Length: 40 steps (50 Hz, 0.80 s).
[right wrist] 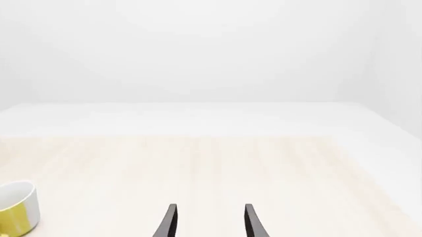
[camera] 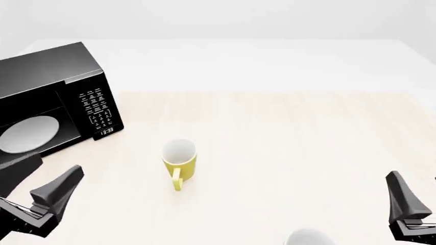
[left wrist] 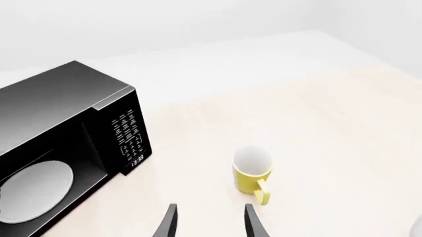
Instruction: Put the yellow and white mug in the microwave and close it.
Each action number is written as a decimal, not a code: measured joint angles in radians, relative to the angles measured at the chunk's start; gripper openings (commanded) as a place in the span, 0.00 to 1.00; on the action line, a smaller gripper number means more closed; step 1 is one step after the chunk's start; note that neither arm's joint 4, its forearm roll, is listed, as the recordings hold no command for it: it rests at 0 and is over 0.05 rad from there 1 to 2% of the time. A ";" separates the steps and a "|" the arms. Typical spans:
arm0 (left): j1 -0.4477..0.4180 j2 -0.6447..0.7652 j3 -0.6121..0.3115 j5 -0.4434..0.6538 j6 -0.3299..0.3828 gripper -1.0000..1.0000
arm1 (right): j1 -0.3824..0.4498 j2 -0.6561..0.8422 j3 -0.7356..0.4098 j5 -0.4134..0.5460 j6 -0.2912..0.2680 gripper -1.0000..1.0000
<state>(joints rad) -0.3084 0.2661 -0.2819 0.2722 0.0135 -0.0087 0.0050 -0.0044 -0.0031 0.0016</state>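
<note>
The yellow and white mug (camera: 179, 159) stands upright on the table, handle toward the near edge. It also shows in the left wrist view (left wrist: 252, 170) and at the edge of the right wrist view (right wrist: 15, 207). The black microwave (camera: 61, 81) stands at the far left with its door (camera: 17, 168) swung open, and the white turntable plate (camera: 27, 133) shows inside. My left gripper (camera: 65, 184) is open and empty, near and left of the mug; in its wrist view (left wrist: 209, 219) the mug lies just ahead. My right gripper (camera: 402, 196) is open and empty at the near right.
An all-white rounded object (camera: 310, 238) sits at the near edge, right of centre, and shows at the edge of the left wrist view (left wrist: 416, 228). The light wood table (camera: 286, 132) stretches between mug and right gripper.
</note>
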 measured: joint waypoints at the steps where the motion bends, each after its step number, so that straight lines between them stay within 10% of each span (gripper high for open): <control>1: -0.007 0.015 -0.009 0.000 -0.005 1.00 | 0.000 0.000 0.000 0.000 0.000 1.00; 40: -0.135 0.517 -0.145 -0.106 -0.285 1.00 | 0.000 0.000 0.000 0.000 0.000 1.00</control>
<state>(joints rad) -0.4436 0.7831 -0.4271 0.1665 -0.2719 -0.0089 0.0051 -0.0044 -0.0031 0.0016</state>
